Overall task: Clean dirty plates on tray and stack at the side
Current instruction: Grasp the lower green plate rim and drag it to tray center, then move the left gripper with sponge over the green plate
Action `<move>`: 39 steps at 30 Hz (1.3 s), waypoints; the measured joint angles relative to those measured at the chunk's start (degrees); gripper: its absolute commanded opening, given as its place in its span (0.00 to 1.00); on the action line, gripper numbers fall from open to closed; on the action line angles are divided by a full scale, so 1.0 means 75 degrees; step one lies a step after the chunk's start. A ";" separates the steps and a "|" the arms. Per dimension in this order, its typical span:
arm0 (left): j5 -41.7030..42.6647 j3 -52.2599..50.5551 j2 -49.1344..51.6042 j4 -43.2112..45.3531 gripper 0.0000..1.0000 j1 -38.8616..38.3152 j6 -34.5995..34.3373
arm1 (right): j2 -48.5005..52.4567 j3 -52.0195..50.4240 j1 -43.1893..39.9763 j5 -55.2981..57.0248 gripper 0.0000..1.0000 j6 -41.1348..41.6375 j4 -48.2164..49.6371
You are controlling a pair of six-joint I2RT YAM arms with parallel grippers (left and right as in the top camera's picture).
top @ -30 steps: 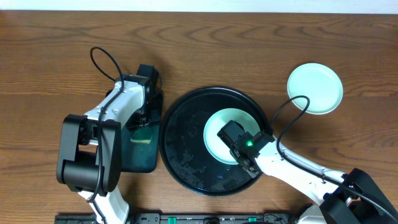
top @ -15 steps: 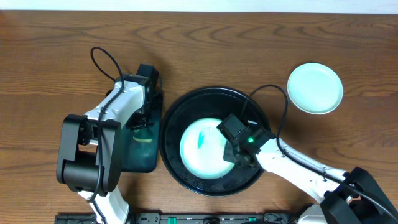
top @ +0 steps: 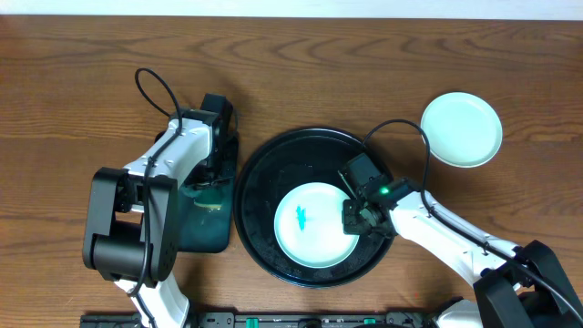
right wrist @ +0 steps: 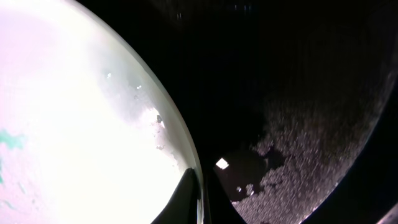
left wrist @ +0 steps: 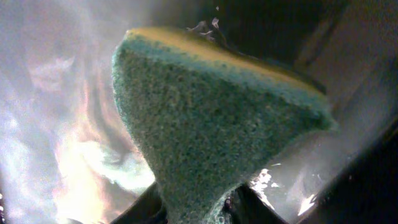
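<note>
A pale plate with a teal smear in its centre lies in the round black tray. My right gripper is shut on the plate's right rim. In the right wrist view the rim sits pinched between the two fingers over the wet tray floor. A clean mint plate rests on the bare wood at the upper right. A third plate is not visible. My left gripper is partly open around a green and yellow sponge, its jaws at the sponge's lower end.
A dark-green rectangular tray holding water lies left of the black tray, under my left gripper. Black cables loop above both arms. A black rail runs along the table's front edge.
The right gripper has turned, dragging the plate with it. The smeared plate, partly hidden a second ago, now shows all but its right rim. The left arm has not moved.
</note>
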 measured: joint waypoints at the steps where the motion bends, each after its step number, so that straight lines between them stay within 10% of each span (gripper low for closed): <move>1: -0.0009 0.0000 -0.0003 0.0003 0.44 0.0000 -0.0017 | 0.0000 0.0000 -0.0023 0.0003 0.01 -0.0064 0.0020; 11: -0.0009 0.0000 -0.0160 -0.0085 0.48 0.0000 0.0000 | 0.0006 0.0000 -0.0050 0.0055 0.01 -0.0425 0.0224; 18: -0.0023 0.0003 -0.0265 -0.0114 0.07 0.0000 0.0047 | 0.0006 0.0000 -0.0050 0.0064 0.01 -0.0443 0.0268; 39: 0.0460 0.0347 -0.2547 -0.0300 0.07 -0.0009 0.0070 | 0.0020 0.0000 -0.0050 0.0254 0.01 -0.0667 0.1166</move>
